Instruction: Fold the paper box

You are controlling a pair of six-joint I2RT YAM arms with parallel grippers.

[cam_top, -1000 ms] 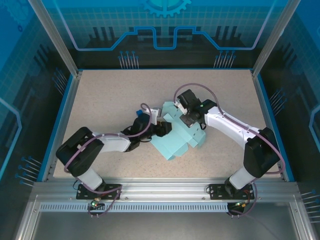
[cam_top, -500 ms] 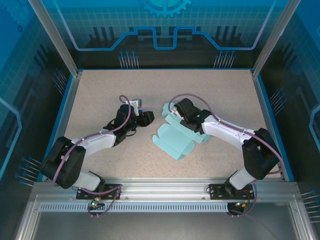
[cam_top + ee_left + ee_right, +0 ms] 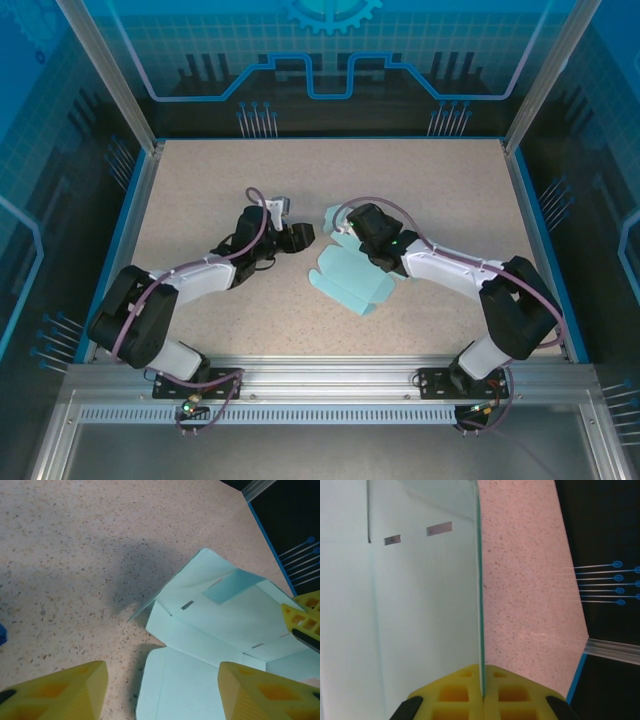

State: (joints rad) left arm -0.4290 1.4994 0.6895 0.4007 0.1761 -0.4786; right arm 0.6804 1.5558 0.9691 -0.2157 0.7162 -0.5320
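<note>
At the bottom of the right wrist view, the right gripper (image 3: 483,676) has its yellow fingers (image 3: 451,694) pressed together on the edge of an upright panel of the box (image 3: 420,605). The thin card runs straight up from the pinch and is seen edge-on. Two small slots (image 3: 439,528) are cut near the top of the pale cyan face to its left. To the right of the panel lies the speckled table (image 3: 525,580).

From above, this gripper (image 3: 352,232) sits at the far edge of the box (image 3: 345,280). The box lies mid-table as a mostly flat, unfolded sheet with that far part lifted.

Just left of the sheet and apart from it is the left gripper (image 3: 302,235). Its wrist camera shows its fingers (image 3: 65,690) spread wide with nothing held. The box (image 3: 210,630) lies ahead of them, with one flap raised off the table (image 3: 75,555). The other gripper's yellow tips show at the right edge.
</note>
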